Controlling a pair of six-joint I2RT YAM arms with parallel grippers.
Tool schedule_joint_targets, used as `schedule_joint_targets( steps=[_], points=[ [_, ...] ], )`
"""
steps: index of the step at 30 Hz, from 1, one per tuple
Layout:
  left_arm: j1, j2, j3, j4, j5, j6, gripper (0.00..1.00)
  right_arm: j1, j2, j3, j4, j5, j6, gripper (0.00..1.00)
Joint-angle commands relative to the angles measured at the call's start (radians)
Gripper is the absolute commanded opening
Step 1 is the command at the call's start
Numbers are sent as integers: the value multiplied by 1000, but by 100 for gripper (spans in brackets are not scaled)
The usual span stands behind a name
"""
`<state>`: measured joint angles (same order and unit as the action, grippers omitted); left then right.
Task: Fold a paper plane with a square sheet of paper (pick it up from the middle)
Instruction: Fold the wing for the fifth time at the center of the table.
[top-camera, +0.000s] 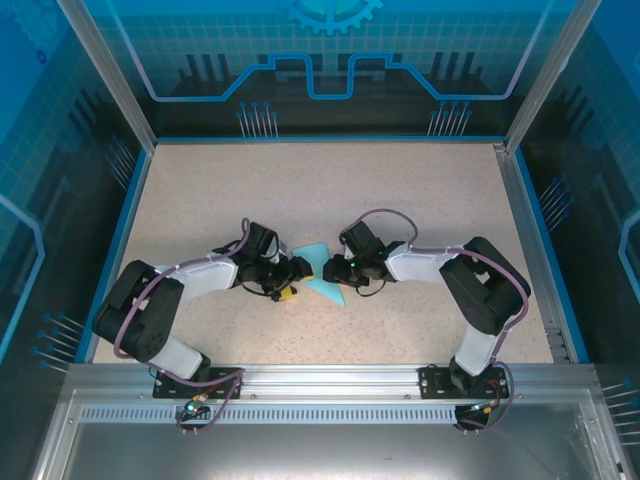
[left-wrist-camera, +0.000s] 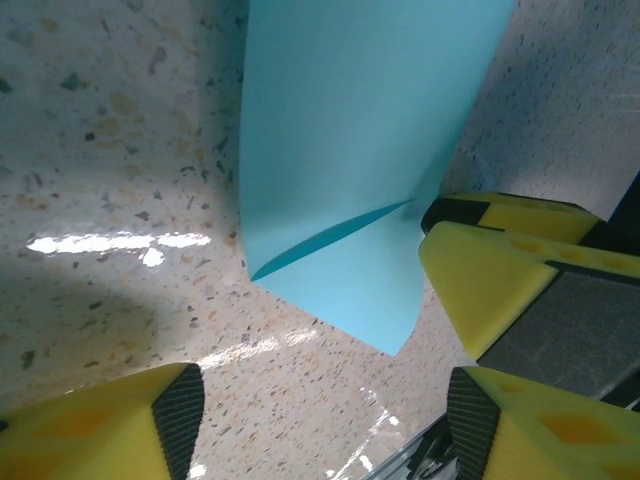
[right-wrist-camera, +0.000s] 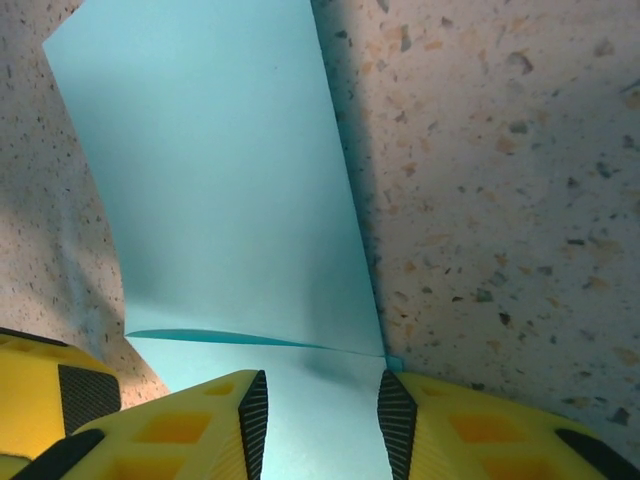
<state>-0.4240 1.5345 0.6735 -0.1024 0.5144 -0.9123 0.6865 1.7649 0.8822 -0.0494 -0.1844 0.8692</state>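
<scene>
Step in hand: an early fold, judged from the raised flap and soft crease on the square sheet of paper (top-camera: 326, 290), which lies on the worktop (top-camera: 400, 190) at centre, between both arms.

Left end effector (left-wrist-camera: 320, 428): jaws wide apart, holding nothing, the sheet's corner just ahead.

Right end effector (right-wrist-camera: 322, 428): partly open, astride the sheet's near edge; no pinch evident.

Next move likely calls for flattening the crease squarely without shifting the sheet.
</scene>
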Motion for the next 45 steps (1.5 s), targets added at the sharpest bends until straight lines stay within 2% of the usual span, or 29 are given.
schedule_joint_targets(
  steps=[1, 11, 19, 33, 45],
  points=[
    [-12, 25, 33, 32, 22, -20, 64, -18, 12, -40, -26, 10, 14, 39],
    [-15, 76, 51, 55, 26, -21, 58, -21, 11, -51, -20, 10, 17, 38],
    [-16, 124, 59, 126, 82, -26, 50, -22, 7, -61, -9, 7, 21, 38],
    [-16, 108, 40, 183, 75, -32, 47, -38, -12, -81, -9, 12, 9, 38],
    [-12, 93, 42, 181, 11, 1, 27, -39, -59, -124, 39, 49, -108, 40]
  ],
)
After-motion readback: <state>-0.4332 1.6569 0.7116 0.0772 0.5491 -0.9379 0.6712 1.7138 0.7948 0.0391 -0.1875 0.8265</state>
